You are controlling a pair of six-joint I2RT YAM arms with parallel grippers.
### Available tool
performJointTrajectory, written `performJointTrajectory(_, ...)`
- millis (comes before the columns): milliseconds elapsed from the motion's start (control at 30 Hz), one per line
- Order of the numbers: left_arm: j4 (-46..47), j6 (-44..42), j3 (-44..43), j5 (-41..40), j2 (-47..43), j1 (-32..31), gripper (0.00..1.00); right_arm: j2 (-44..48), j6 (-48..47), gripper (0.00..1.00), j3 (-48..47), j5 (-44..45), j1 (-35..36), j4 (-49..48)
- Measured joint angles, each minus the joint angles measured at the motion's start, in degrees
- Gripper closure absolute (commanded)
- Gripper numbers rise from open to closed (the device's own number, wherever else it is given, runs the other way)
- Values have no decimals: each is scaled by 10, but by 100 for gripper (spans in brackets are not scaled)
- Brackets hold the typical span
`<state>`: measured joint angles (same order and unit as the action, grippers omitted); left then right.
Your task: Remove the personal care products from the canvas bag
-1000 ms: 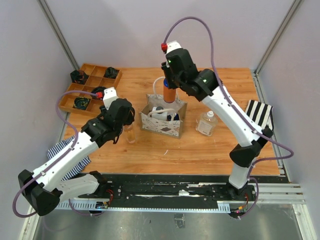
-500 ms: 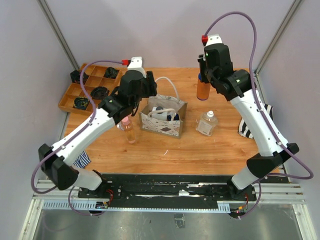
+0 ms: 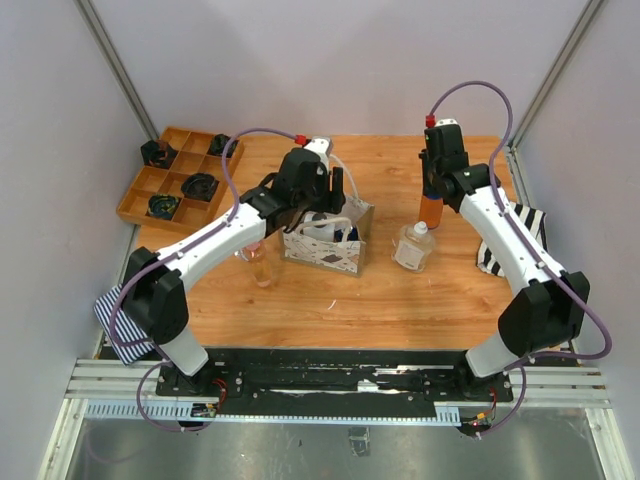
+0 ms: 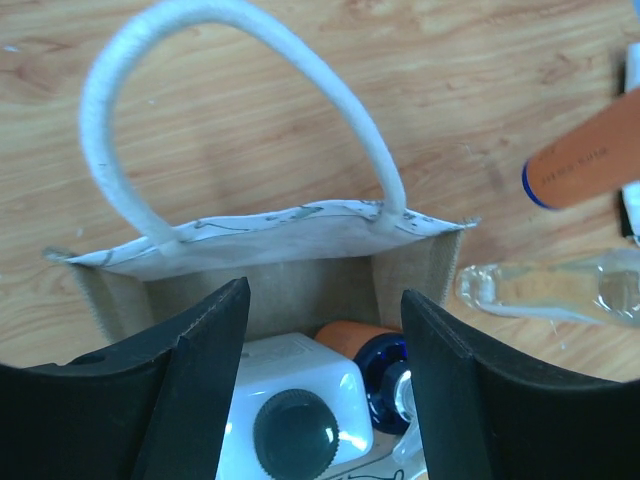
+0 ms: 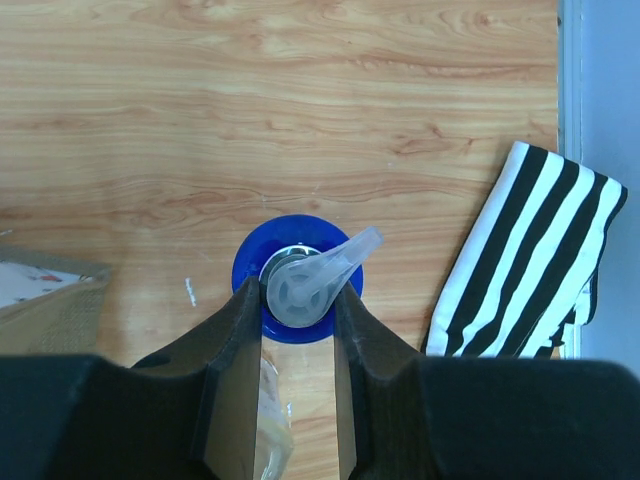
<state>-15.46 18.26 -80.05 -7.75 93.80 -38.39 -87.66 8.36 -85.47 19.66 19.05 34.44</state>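
Observation:
The beige canvas bag [image 3: 322,245] stands mid-table with its rope handles up. My left gripper [image 3: 326,198] hovers open over its mouth, jaws wide. In the left wrist view, between the fingers [image 4: 200,370], a white bottle with a dark cap [image 4: 290,420] and an orange bottle with a blue cap [image 4: 372,350] lie inside the bag [image 4: 270,235]. My right gripper [image 3: 433,188] is shut on the pump top of an orange blue-capped bottle [image 3: 430,212], held upright right of the bag; its cap [image 5: 298,280] shows mid-picture in the right wrist view. A clear squarish white-capped bottle [image 3: 413,247] stands beside it. A clear pink-capped bottle [image 3: 261,265] stands left of the bag.
A compartmented wooden tray [image 3: 137,195] with small black objects sits at the back left. A striped cloth [image 3: 520,232] lies at the right edge, also in the right wrist view [image 5: 530,265]. Another striped cloth [image 3: 122,325] lies at the left front.
My left arm swung right, from beside the pink-capped bottle to above the bag's mouth. My right arm carried the orange bottle from above the bag to the right and lowered it beside the squarish bottle.

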Motion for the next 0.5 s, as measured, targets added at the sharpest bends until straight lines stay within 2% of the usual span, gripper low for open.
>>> performJointTrajectory(267,-1,0,50,55,-14,-3,32,-15,6,98,45,-11,-27,-45)
performJointTrajectory(367,-14,0,59,56,-29,-5,32,-31,11,92,67,-21,-27,-51)
performJointTrajectory(500,-37,0,67,43,-59,-8,32,-32,17,80,81,-25,-27,-54)
